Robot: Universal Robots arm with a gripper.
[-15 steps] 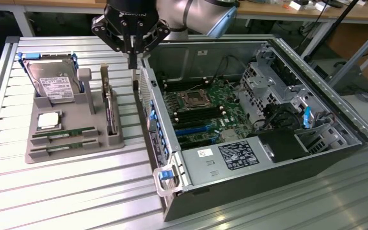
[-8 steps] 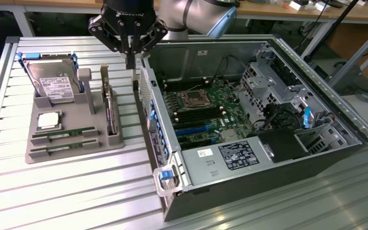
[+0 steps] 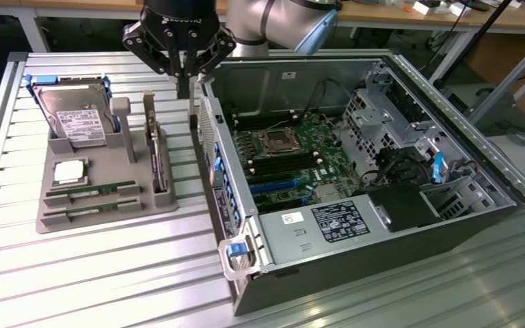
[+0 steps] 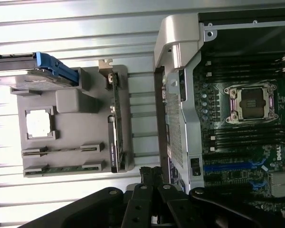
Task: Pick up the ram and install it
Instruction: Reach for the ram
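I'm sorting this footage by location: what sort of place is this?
Probably a robotics lab or test workshop: a robot arm reaches over a slatted metal table bearing an open computer case and a grey tray of computer parts, with wooden workbenches behind.

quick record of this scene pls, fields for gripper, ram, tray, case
gripper: shut, holding nothing, above the gap between tray and computer case
ram: two sticks lying in the tray's front slots, not picked up
tray: gray, on the exterior view's left; also carries hard drive, processor chip, upright expansion card
computer case: open, motherboard exposed
processor socket: empty
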